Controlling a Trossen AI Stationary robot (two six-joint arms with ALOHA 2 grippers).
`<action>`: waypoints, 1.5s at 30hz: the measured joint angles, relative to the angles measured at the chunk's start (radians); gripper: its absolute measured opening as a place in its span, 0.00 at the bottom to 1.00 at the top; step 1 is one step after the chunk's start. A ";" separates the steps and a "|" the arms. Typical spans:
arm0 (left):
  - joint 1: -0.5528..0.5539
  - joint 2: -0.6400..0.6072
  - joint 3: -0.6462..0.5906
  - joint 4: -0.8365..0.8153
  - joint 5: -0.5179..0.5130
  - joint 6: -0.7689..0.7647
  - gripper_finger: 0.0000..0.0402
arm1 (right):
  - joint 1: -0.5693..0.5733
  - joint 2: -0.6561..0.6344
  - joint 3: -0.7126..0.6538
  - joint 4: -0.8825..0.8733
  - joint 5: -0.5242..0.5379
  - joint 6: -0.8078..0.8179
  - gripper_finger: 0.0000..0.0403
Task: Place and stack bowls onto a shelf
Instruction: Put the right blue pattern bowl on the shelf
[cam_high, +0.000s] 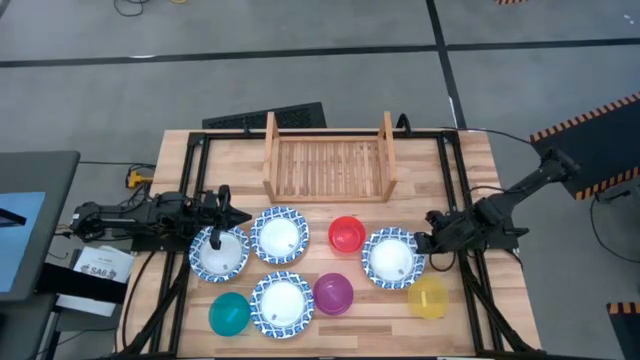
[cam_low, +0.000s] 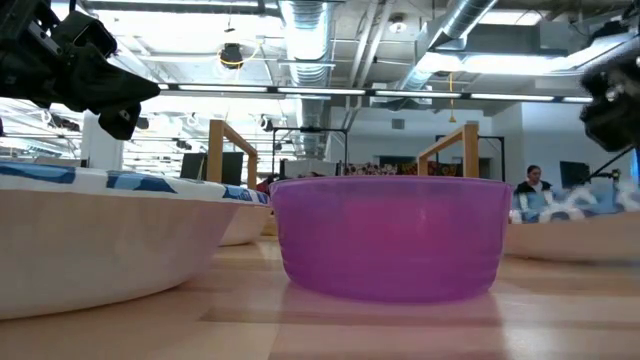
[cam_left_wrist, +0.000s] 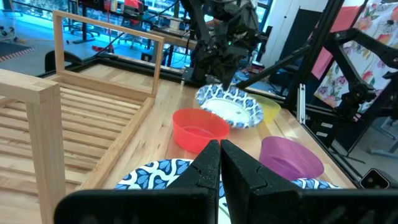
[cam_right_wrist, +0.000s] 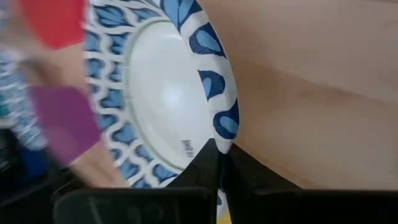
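The wooden shelf stands at the table's far side with nothing on its slats. Four white blue-rimmed bowls sit on the table, among the orange, purple, yellow and teal bowls. My left gripper is shut above the far rim of the leftmost white bowl; I cannot tell whether it touches it. My right gripper is shut at the right rim of the rightmost white bowl. My right gripper pinches the rightmost white bowl's patterned rim on its right side, between the two fingers. It comes in from the table's right, slanting down. The bowl's base seems to be on the table.
A black metal frame runs along the table's edges and around the shelf. The purple bowl fills the middle of the low view. Bare wood lies between the shelf and the row of bowls. A person shows far off in the room.
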 joint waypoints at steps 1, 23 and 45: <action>0.000 0.000 0.000 0.000 0.000 0.000 0.00 | 0.000 -0.009 0.014 -0.001 0.000 -0.010 0.08; 0.000 0.000 0.000 0.000 0.000 0.000 0.00 | -0.392 0.451 0.656 0.309 0.028 -0.703 0.07; 0.000 0.000 0.000 0.000 0.000 0.000 0.00 | -1.083 0.950 0.996 -0.079 -0.224 -1.201 0.07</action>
